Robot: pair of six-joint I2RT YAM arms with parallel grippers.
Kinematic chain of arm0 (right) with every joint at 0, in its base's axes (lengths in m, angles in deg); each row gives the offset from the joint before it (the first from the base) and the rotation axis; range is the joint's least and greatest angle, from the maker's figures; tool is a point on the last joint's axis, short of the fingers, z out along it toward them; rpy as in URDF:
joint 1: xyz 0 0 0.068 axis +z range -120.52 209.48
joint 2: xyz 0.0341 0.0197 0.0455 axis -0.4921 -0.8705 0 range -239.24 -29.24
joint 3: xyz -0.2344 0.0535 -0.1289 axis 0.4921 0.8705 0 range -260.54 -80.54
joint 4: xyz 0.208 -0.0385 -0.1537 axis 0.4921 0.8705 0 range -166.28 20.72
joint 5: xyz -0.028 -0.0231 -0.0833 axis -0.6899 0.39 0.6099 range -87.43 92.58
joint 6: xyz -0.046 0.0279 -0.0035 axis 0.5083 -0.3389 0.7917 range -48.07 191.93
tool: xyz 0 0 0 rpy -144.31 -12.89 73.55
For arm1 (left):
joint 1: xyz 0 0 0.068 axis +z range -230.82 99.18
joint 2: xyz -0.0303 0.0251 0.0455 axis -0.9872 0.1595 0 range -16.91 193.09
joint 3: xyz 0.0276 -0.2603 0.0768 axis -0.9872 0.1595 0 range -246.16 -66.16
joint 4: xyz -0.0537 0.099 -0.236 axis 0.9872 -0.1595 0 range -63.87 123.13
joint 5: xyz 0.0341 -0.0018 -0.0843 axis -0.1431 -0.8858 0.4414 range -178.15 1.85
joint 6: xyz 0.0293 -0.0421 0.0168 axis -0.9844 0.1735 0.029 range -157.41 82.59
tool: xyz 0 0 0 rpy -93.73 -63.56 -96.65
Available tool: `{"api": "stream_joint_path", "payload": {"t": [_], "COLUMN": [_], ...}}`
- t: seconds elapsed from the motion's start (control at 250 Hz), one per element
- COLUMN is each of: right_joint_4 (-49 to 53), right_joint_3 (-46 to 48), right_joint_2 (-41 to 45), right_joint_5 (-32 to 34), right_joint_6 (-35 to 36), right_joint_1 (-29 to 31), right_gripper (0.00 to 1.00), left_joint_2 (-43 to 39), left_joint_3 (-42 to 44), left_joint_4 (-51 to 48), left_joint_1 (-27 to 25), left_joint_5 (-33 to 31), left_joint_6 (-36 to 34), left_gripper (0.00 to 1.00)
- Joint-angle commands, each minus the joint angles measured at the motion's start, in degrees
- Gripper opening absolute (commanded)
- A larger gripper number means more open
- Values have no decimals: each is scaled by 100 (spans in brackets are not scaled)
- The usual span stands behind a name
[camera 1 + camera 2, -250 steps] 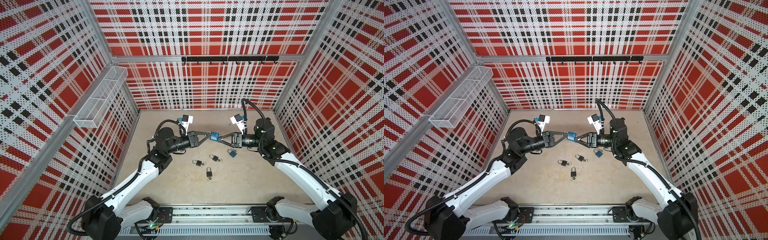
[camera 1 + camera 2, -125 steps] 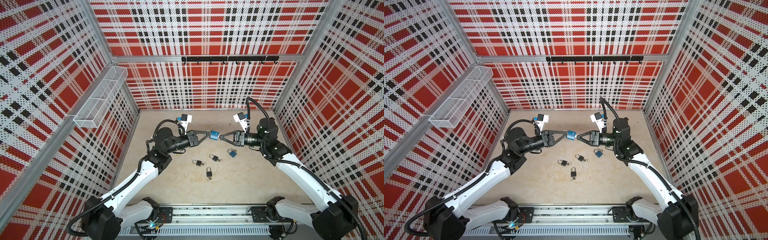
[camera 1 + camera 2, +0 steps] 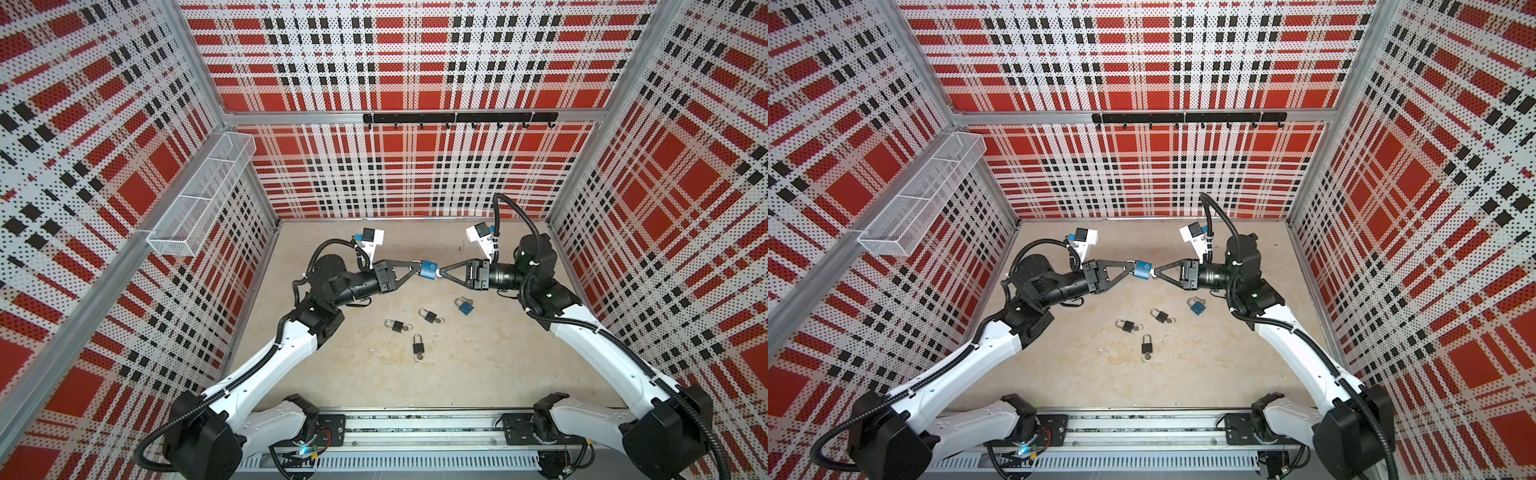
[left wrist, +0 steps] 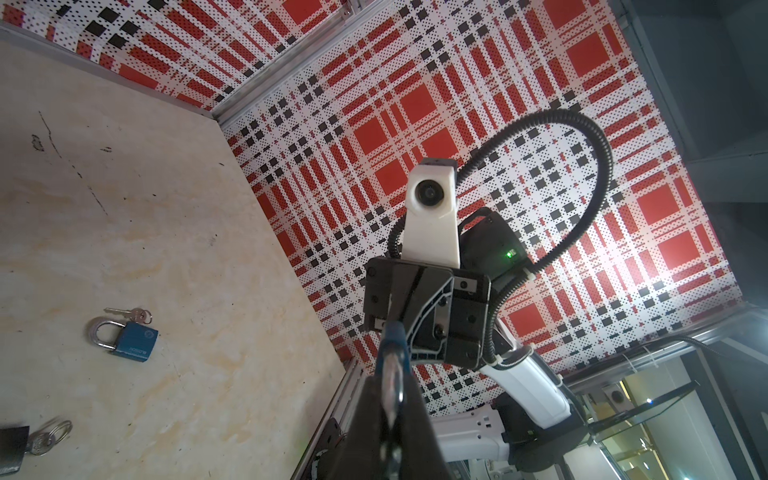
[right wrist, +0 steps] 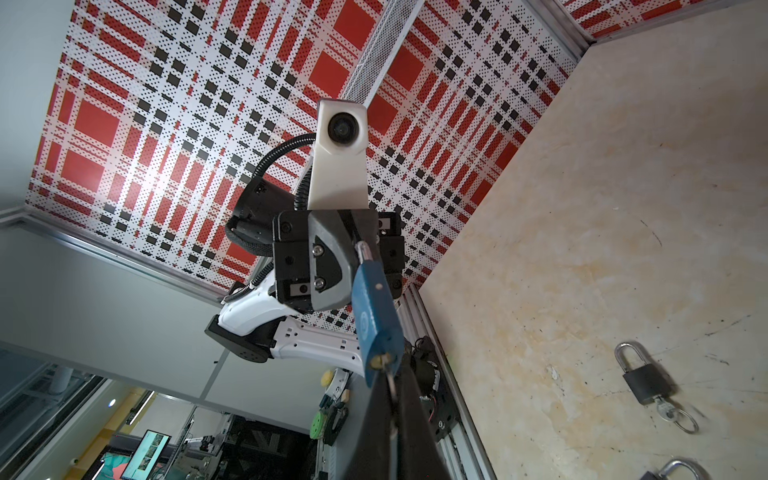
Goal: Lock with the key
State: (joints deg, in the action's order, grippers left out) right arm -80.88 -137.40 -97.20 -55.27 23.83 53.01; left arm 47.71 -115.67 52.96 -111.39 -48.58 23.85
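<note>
Left gripper (image 3: pixel 414 266) is clamped on the shackle (image 3: pixel 417 265) of the blue padlock (image 3: pixel 429 269), which it holds clear of the table (image 3: pixel 478 374) in both top views. The padlock's body juts straight out past its fingertips. The right gripper (image 3: pixel 441 272) meets the padlock's other end tip to tip, its jaws pinched together on the key (image 3: pixel 438 274) set in the padlock's bottom. Nearer the arm bases than both grippers, a second blue padlock (image 3: pixel 466 307) lies closest to the right gripper. Three black padlocks (image 3: pixel 432 316) lie apart from one another farther toward the left arm.

From the left wrist, the left gripper's fingers (image 4: pixel 368 415) press together on the silver shackle, and the blue body shows edge-on just beyond them. The right gripper's body faces them from behind it. The second blue padlock (image 4: pixel 133 340) lies flat on the table well to one side, with a loose key (image 4: pixel 133 313) just beside its shackle.

From the right wrist, the right gripper's fingers (image 5: pixel 415 424) are closed on the key (image 5: pixel 390 380) at the padlock's brass keyway. The blue padlock (image 5: pixel 374 316) stands out past their tips, its shackle in the left gripper (image 5: pixel 360 245). A black padlock (image 5: pixel 646 382) with a key ring lies well apart on the table.
</note>
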Motion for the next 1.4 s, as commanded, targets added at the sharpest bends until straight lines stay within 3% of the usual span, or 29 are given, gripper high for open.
{"api": "stream_joint_path", "payload": {"t": [0.0,0.516,0.724,0.88,1.112,1.397], "right_joint_4": [-357,-203,1261,2545,3325,3546], "right_joint_3": [24,372,261,267,964,1863], "right_joint_2": [4,231,343,513,1300,2198], "right_joint_5": [-53,137,846,1891,3604,3919], "right_joint_6": [-50,-126,846,1538,1866,1687], "right_joint_1": [-8,-294,-396,-410,-418,-428], "right_gripper": [0,0,0,0,0,0], "left_joint_2": [-19,-393,-424,-247,374,1610], "left_joint_3": [41,179,335,435,-19,-404], "left_joint_4": [338,342,-135,-808,-2299,-2438], "left_joint_1": [43,873,888,567,-448,-1258], "left_joint_5": [0,381,526,375,-294,-604], "left_joint_6": [36,133,-203,-760,-2080,-2334], "left_gripper": [0,0,0,0,0,0]}}
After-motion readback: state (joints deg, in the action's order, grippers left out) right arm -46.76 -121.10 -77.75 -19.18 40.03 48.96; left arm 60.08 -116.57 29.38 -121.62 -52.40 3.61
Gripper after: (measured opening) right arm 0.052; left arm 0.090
